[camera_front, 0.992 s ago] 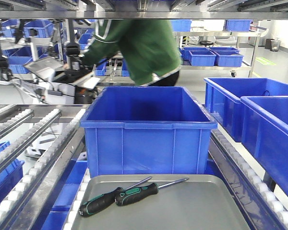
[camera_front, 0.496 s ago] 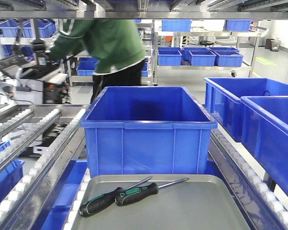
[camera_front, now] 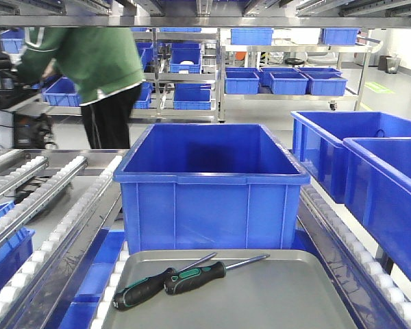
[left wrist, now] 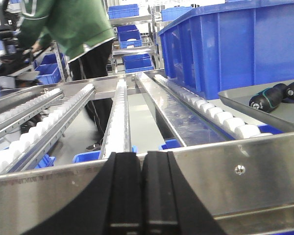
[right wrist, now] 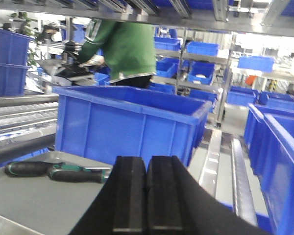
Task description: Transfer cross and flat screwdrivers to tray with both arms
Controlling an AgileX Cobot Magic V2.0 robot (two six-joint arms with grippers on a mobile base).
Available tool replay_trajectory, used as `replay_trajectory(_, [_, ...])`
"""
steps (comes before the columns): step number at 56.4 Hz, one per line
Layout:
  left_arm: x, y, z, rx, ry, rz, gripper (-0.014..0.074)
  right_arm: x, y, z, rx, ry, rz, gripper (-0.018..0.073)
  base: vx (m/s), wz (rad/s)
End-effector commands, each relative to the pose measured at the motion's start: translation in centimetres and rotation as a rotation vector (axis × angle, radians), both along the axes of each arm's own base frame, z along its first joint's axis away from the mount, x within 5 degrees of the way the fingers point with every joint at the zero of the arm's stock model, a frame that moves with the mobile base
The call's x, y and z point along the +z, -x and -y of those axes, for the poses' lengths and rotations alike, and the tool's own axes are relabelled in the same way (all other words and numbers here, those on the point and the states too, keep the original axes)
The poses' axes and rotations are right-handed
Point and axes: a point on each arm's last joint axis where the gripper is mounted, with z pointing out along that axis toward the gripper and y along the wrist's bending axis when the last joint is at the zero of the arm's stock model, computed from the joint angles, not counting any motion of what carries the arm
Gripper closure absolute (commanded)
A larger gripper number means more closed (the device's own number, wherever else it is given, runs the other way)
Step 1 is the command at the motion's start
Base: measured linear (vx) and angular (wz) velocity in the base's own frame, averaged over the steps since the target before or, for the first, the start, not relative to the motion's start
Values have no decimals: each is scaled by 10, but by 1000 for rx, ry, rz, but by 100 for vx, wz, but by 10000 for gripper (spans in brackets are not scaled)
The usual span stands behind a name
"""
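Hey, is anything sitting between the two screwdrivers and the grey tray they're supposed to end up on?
Nothing visible does. Both screwdrivers already lie side by side on the grey tray, in front of the blue bin. The left gripper and right gripper are shut and hold nothing.

The left gripper (left wrist: 143,196) shows only in its own wrist view, at the bottom edge of the frame. Its two black fingers (left wrist: 125,193) press flat against each other with no gap and nothing held between them. The right gripper (right wrist: 147,196) likewise shows only in its wrist view, low in the frame, its fingers (right wrist: 130,193) closed together on nothing. Neither arm appears in the front-facing view.
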Motion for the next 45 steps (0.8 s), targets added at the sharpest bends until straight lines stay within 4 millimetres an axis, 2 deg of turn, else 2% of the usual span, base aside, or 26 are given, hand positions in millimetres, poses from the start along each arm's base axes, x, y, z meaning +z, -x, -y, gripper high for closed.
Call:
replay_trajectory(1, [-2, 0, 1, -8, 5, 67, 597, 1, -5, 9, -100, -64, -1, 568, 0, 0])
replay_trajectory(8, [-2, 0, 1, -8, 5, 67, 597, -37, -18, 18, -216, -157, -37, 568, 0, 0])
replay_trajectory(13, [-2, 0, 1, -8, 5, 67, 597, -75, -24, 21, -247, -205, -25, 568, 0, 0])
replay_trajectory(21, [-2, 0, 1, -8, 5, 67, 597, -123, -18, 22, -248, -229, -26, 568, 0, 0])
replay_trajectory(24, [-2, 0, 1, -8, 5, 67, 597, -131, -13, 21, -247, -225, -50, 568, 0, 0])
replay_trajectory(33, [-2, 0, 1, -8, 5, 67, 597, -130, -1, 22, -243, -221, 4, 568, 0, 0])
replay_trajectory(45, [-2, 0, 1, -8, 5, 67, 597, -131, -1, 22, -242, -224, -7, 568, 0, 0])
